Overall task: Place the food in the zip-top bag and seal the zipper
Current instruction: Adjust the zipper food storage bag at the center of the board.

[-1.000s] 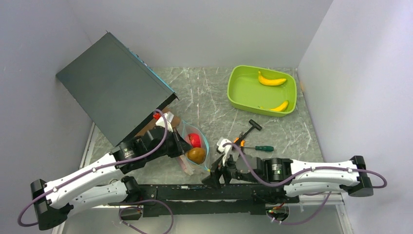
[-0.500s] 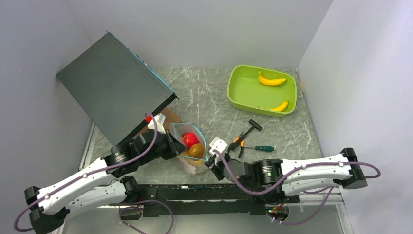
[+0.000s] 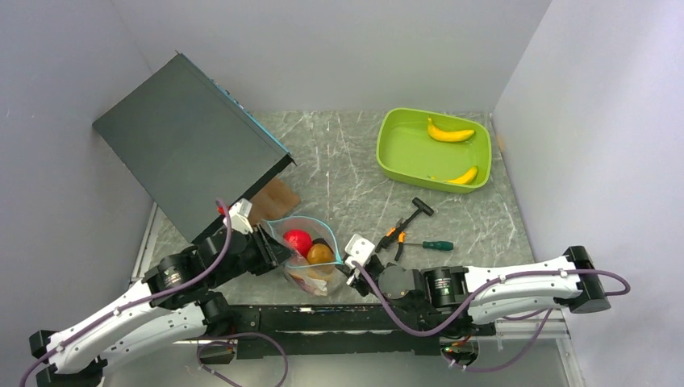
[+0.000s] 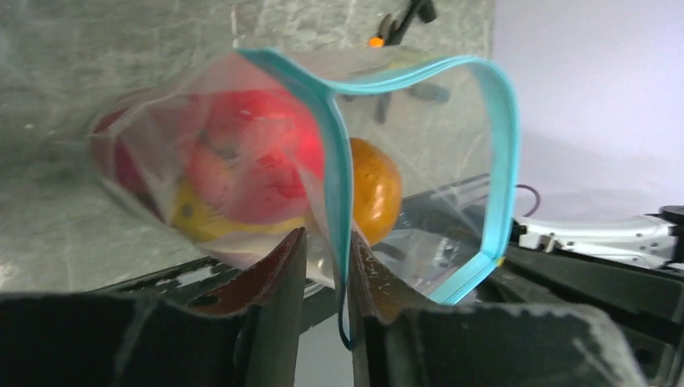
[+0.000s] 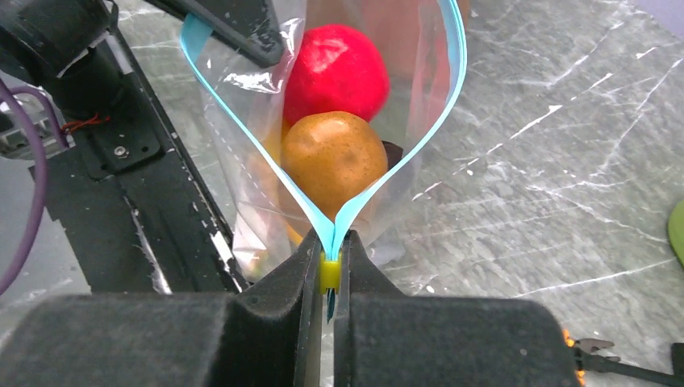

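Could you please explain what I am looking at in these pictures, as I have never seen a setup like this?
Two robot arms with two-finger grippers work at a table. One picture looks down from above; the other two come from cameras on each wrist. The right gripper is pinched shut on the corner of a clear zip-top bag holding toy fruit; the left gripper straddles the blue zipper, jaws slightly apart. Beyond lie pliers, a screwdriver and a green tray with two bananas.
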Robot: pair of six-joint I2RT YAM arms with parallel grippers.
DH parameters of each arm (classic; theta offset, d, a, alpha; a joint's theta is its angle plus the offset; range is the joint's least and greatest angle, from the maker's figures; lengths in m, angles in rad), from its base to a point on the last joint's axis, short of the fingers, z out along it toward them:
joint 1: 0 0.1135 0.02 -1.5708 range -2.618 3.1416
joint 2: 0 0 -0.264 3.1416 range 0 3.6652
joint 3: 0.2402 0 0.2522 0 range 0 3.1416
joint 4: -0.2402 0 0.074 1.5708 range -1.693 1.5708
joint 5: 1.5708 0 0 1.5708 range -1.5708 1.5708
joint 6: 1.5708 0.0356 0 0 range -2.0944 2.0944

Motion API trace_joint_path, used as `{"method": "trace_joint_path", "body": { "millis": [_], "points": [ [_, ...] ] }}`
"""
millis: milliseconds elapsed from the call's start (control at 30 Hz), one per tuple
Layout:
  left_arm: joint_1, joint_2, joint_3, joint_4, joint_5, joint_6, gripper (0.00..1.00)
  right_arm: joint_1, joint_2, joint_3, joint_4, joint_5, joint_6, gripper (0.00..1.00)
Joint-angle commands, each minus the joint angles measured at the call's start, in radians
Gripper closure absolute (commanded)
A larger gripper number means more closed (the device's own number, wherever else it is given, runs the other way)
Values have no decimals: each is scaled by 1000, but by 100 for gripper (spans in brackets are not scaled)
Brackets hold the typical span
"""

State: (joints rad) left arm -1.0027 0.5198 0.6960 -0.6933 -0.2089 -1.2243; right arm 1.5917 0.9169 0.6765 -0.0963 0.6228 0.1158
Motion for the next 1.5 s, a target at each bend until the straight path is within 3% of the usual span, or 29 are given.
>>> {"method": "trace_joint_path", "body": {
  "millis": [0,200,533,800,1200,1467],
  "points": [
    [6,3,74,-108,-10,160,63,-34,-43,11,76,-41,-92,100],
    [6,-48,229,-156,-12,474,34,-209,-50,46,14,-331,-103,100],
    [6,17,314,61,205,1036,20,-269,-6,61,26,-502,-91,100],
    [5,103,259,171,350,1370,20,-290,-8,75,5,-558,-82,100],
    [-1,290,233,179,502,1407,25,-296,4,85,7,-578,-84,100],
    [-1,285,140,231,518,1309,34,-296,-37,78,-2,-581,-90,100]
  ]
}}
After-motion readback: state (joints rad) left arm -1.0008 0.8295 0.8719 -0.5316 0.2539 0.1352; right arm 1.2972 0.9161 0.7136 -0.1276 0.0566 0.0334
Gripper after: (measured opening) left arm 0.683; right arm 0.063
